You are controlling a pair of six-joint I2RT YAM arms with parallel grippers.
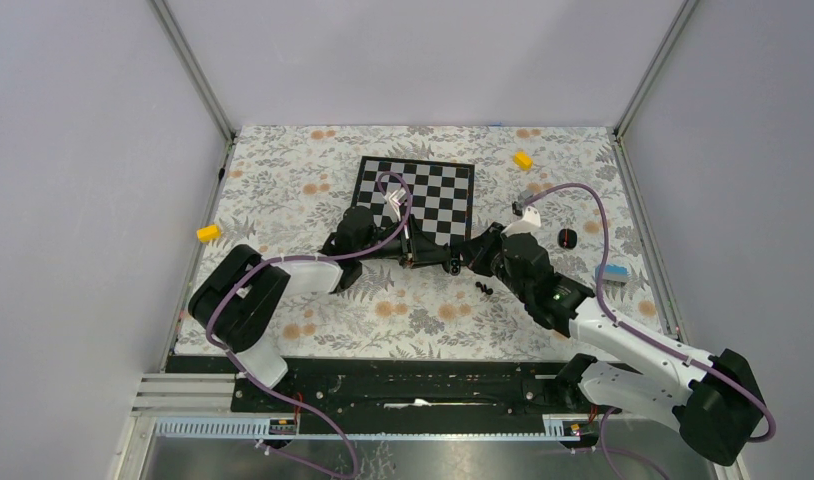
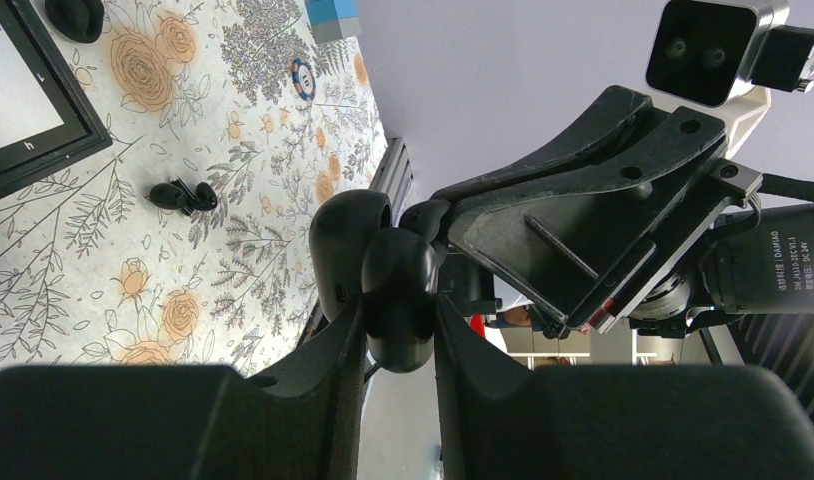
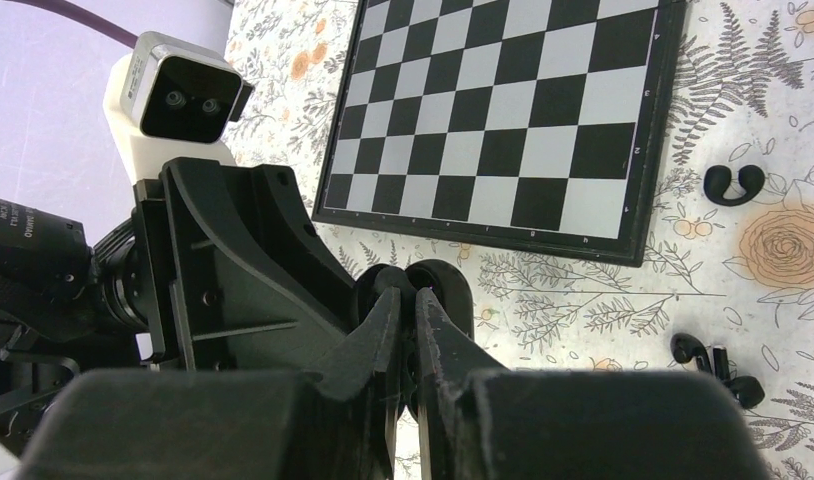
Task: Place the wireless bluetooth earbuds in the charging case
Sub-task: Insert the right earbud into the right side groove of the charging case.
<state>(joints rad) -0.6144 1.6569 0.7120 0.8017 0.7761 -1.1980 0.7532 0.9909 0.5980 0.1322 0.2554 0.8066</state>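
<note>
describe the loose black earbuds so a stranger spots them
Find the black-and-white chessboard on the floral tablecloth. Just off its near right corner lie the tiny glossy black earbuds. Unlike the black C-shaped hook farther right, they are rounded blobs.

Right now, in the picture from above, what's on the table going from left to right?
Yellow block → chessboard → earbuds → second yellow block → small black item → blue block.

floral table (image 1: pixel 283 180) carries a chessboard (image 1: pixel 416 197), yellow blocks (image 1: pixel 209 233), tiny black earbuds (image 1: pixel 483 288); a blue-topped cube (image 1: pixel 611 271) at right
</note>
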